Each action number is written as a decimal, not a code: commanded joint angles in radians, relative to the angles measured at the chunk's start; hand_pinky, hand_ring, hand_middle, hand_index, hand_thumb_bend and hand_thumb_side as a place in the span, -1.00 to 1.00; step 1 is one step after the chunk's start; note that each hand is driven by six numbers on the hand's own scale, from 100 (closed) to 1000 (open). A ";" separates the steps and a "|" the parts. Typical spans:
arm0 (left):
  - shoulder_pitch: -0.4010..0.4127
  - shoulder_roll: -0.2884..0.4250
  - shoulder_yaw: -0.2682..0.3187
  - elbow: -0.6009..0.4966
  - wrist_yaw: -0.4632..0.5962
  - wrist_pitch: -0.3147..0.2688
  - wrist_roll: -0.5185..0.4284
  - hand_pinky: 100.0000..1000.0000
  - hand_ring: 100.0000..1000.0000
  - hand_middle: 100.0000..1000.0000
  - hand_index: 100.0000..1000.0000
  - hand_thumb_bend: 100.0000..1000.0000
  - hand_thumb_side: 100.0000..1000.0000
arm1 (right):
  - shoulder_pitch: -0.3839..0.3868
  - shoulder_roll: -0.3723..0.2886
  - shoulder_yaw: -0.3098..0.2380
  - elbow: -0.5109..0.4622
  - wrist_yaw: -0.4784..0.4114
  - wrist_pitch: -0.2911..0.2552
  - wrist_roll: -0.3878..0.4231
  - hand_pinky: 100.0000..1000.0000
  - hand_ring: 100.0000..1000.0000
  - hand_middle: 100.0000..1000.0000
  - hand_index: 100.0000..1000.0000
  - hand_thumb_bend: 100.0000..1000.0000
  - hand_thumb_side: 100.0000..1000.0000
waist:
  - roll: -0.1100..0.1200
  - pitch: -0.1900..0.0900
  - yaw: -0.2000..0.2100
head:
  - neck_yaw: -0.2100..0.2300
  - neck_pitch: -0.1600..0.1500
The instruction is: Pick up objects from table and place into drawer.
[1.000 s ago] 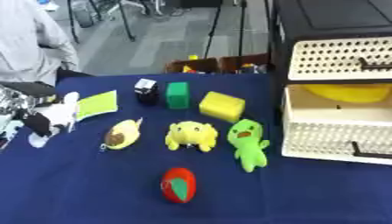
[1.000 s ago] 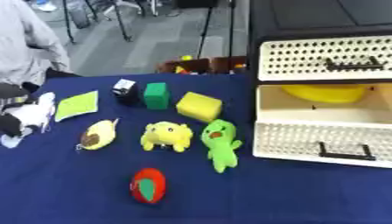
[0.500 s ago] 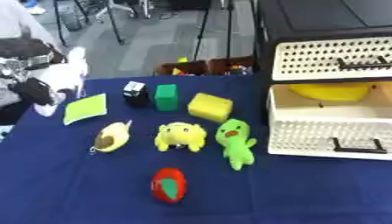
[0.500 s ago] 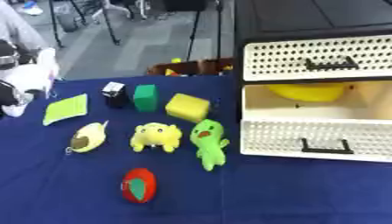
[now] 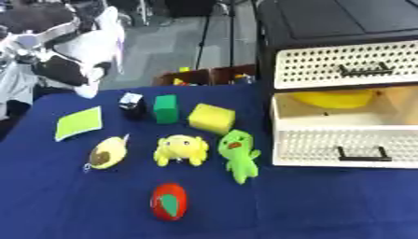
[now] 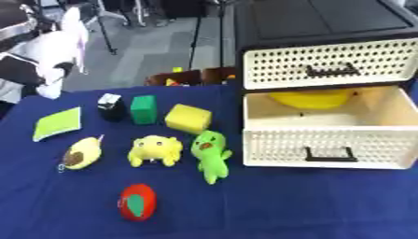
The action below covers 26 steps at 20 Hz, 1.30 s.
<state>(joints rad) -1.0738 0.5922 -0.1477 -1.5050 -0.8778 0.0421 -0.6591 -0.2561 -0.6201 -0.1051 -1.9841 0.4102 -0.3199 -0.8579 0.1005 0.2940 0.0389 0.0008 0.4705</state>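
The green plush figure [image 5: 238, 155] is seen lying on the blue table [image 5: 326, 205], at about nine o'clock from the open drawer [image 5: 347, 140] and nearest to it of all the objects; it is judged light and soft, likely to squash under the fingers, and best taken round its narrow body below the head. At nine o'clock from it a yellow plush animal [image 5: 181, 150] is found, then an avocado-shaped toy [image 5: 106, 153]; both are expected to yield and weigh little. At twelve o'clock from these a yellow sponge block [image 5: 212, 118], a green block [image 5: 166, 108] and a small black-and-white cube [image 5: 130, 102] are ranged, with a flat green pad [image 5: 79, 123] farther toward nine o'clock, which may be hard to lift from the cloth. A red rounded toy [image 5: 169, 201] lies at six o'clock, possibly slippery. Something yellow [image 5: 335, 97] is already held in the drawer. The left hand [image 5: 69, 60] is raised at ten o'clock, holding nothing; whether its fingers are apart cannot be told. More of the drawer's right wall is shown in the right eye view, less of the hand. The right hand is not seen.
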 commanded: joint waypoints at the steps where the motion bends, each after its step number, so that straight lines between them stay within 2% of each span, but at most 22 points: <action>1: -0.054 -0.039 -0.006 0.004 0.016 -0.002 0.012 -0.98 -0.23 -0.24 0.37 -1.00 -0.44 | -0.017 -0.023 -0.008 -0.016 -0.015 -0.009 -0.001 -0.18 0.24 0.04 0.57 -1.00 0.48 | -0.003 -0.027 -0.005 | -0.016 -0.002; 6: -0.119 -0.136 -0.018 0.021 0.043 0.020 0.049 -1.00 -0.25 -0.26 0.34 -1.00 -0.46 | -0.032 -0.025 -0.005 -0.016 -0.033 -0.011 0.008 -0.18 0.24 0.04 0.57 -1.00 0.48 | 0.001 -0.030 -0.027 | -0.026 0.002; 10: -0.156 -0.199 -0.024 0.042 0.054 0.046 0.093 -1.00 -0.28 -0.29 0.31 -0.99 -0.48 | -0.046 -0.024 -0.002 -0.016 -0.047 -0.012 0.015 -0.18 0.24 0.04 0.57 -1.00 0.48 | 0.009 -0.029 -0.050 | -0.013 0.001; 14: -0.178 -0.248 -0.035 0.111 0.058 0.074 0.154 -1.00 -0.29 -0.31 0.29 -0.97 -0.49 | -0.064 -0.029 0.000 -0.016 -0.060 -0.016 0.020 -0.18 0.24 0.04 0.57 -1.00 0.49 | 0.020 -0.027 -0.078 | 0.010 0.000; 20: -0.209 -0.295 -0.047 0.206 0.097 0.081 0.251 -1.00 -0.31 -0.33 0.26 -0.92 -0.50 | -0.095 -0.039 0.004 -0.016 -0.082 -0.025 0.032 -0.18 0.24 0.04 0.57 -1.00 0.49 | 0.045 -0.023 -0.131 | 0.039 -0.008; 26: -0.232 -0.330 -0.049 0.280 0.135 0.080 0.346 -1.00 -0.33 -0.35 0.23 -0.88 -0.51 | -0.125 -0.043 0.008 -0.016 -0.099 -0.030 0.040 -0.18 0.24 0.04 0.57 -1.00 0.49 | 0.069 -0.016 -0.178 | 0.049 -0.023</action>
<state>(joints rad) -1.2779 0.2538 -0.2009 -1.2285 -0.7507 0.1232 -0.3324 -0.3678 -0.6297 -0.0946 -1.9841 0.3205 -0.3418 -0.8168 0.1811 0.2939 -0.1420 0.0444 0.4610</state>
